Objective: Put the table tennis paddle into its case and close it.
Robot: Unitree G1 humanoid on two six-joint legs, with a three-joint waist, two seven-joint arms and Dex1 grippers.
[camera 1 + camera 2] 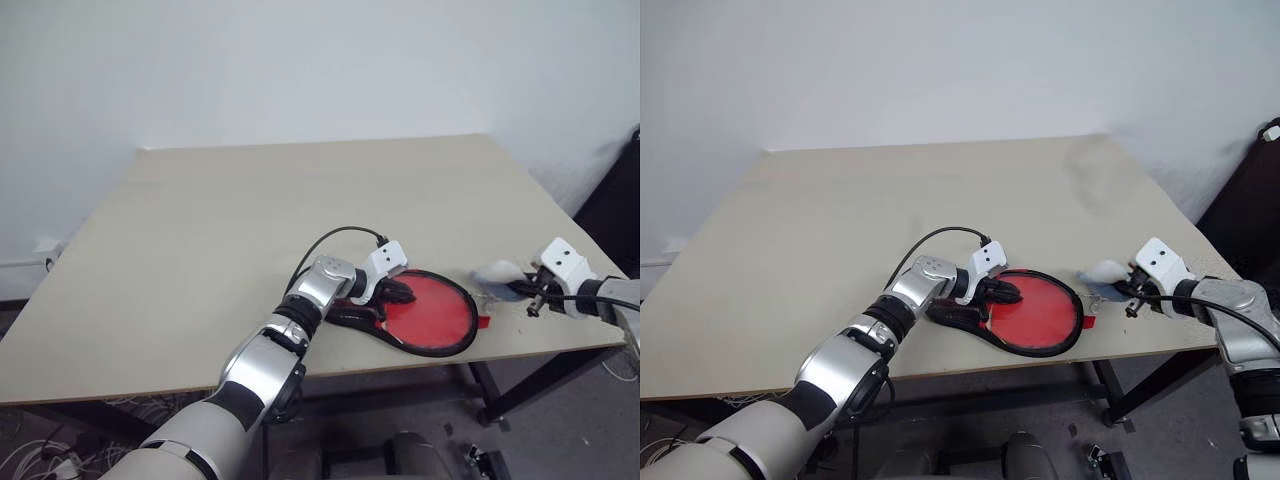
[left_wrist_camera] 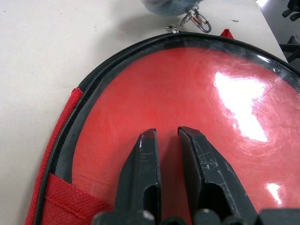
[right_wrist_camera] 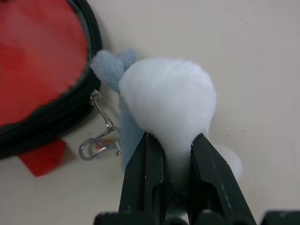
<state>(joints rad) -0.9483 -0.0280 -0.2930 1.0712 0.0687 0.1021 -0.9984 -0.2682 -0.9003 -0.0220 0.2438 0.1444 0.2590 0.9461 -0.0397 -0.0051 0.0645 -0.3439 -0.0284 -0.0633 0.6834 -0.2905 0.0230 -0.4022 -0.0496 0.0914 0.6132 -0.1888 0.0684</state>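
The table tennis paddle (image 2: 187, 108) lies inside the case (image 1: 425, 312), its red face under the clear front, at the near right part of the table (image 1: 250, 230). The left gripper (image 1: 398, 292) presses on the case with fingers closed and empty. The right gripper (image 3: 176, 157), further right, pinches the plush charm (image 3: 168, 101) clipped to the zip. I judge the closing step is in hand; next, the charm must be drawn along the zip edge.
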